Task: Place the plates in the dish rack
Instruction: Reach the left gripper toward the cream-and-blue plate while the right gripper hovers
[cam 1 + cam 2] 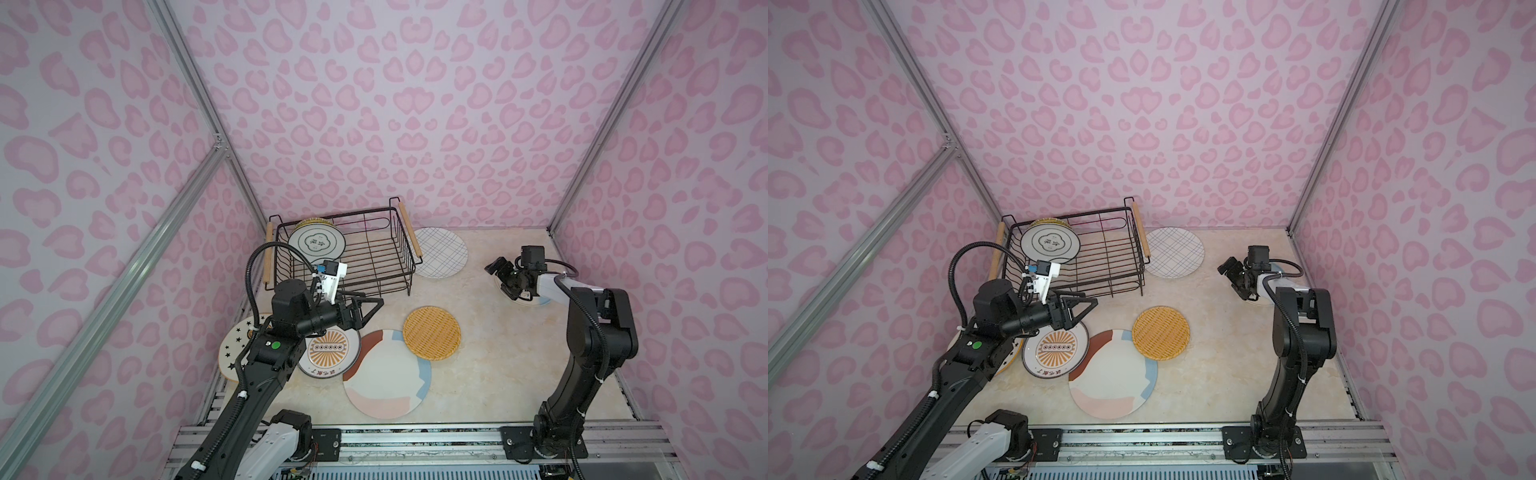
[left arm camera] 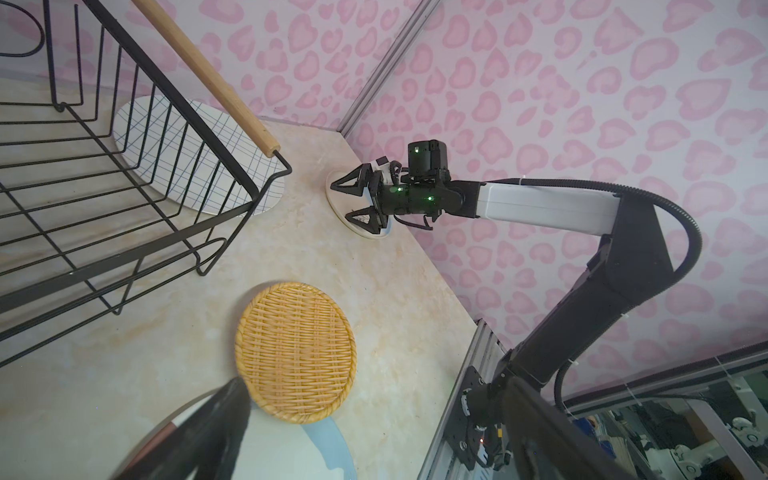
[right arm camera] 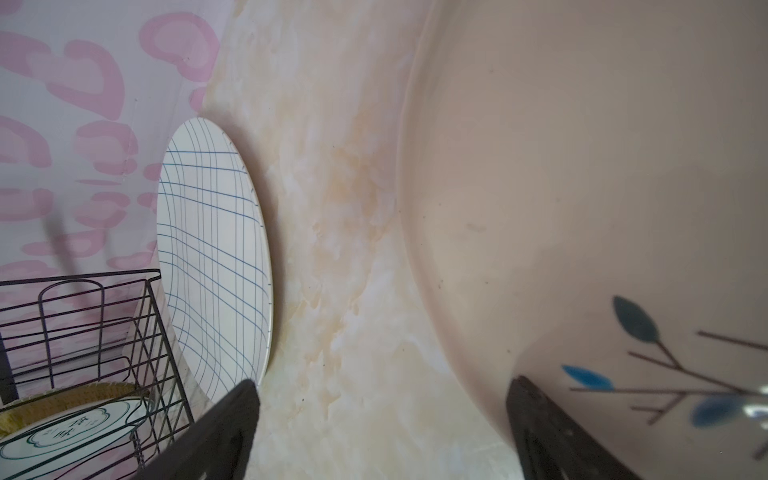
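Left gripper point(image 1: 368, 302) hangs wide open and empty, the sunburst plate point(image 1: 328, 349) close beneath its wrist, the pastel plate point(image 1: 386, 374) and orange woven plate point(image 1: 432, 332) flat just off its fingertips. Right gripper point(image 1: 498, 282), likewise spread and holding nothing, is poised over a cream plate with blue leaves point(image 3: 540, 187). Beyond the left gripper stands the dish rack point(image 1: 409, 235), where the flower-outline plate point(image 1: 316, 243) leans before a yellow-green woven plate point(image 1: 313, 223). The grid plate point(image 1: 442, 251) lies past its far handle.
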Available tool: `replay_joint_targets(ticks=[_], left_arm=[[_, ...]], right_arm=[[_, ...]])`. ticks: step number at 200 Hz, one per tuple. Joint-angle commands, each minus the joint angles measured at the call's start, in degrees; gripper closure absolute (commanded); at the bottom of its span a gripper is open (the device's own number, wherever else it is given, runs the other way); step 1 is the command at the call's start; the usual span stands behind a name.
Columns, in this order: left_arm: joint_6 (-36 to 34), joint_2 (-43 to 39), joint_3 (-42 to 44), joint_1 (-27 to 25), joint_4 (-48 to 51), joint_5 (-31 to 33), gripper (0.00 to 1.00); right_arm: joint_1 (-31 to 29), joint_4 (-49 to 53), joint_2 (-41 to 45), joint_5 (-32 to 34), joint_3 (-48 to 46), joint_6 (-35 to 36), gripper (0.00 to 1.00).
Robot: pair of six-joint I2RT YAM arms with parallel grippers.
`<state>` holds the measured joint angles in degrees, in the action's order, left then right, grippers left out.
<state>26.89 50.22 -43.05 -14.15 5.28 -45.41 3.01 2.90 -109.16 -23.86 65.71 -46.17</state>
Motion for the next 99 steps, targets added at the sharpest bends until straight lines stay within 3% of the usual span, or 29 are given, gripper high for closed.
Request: replay_joint_targets(ticks=[1,99], left_arm=[[-1.2,-0.8,0.4,0.1,-0.9,0.0,0.03],[-1.8,-3.1,1.1,0.0,0.9,3.2,0.03]], right_arm=[[-0.9,1.4,0.2,-1.6,-1.5,-1.8,0.06],[-6.1,-8.8,9.0,-4.9,-16.7,-14.1,0.05]])
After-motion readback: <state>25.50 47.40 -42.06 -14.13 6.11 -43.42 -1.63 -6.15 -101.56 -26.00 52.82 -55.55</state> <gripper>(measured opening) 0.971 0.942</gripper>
